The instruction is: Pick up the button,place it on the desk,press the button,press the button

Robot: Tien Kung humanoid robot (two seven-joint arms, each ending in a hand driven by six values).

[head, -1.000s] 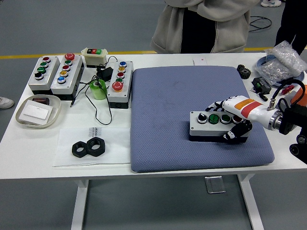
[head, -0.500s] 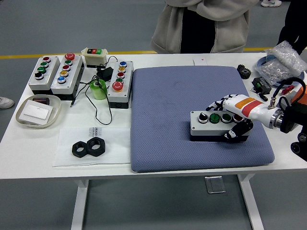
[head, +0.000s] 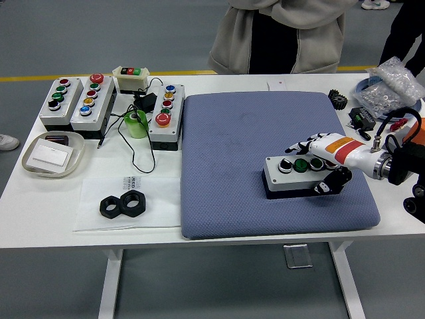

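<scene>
The right hand [head: 323, 163] is open around the right end of the button box [head: 292, 175], fingers over the top and thumb on the near side. The box lies on the blue pad [head: 265, 133], near the desk's [head: 40, 199] right edge.

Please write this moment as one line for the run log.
right hand: open around button box | box: on blue mat, tilted | left hand: not in view | person: standing at far side

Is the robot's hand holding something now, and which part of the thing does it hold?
No. The right hand is open around the button box on the blue mat at its right end.
</scene>
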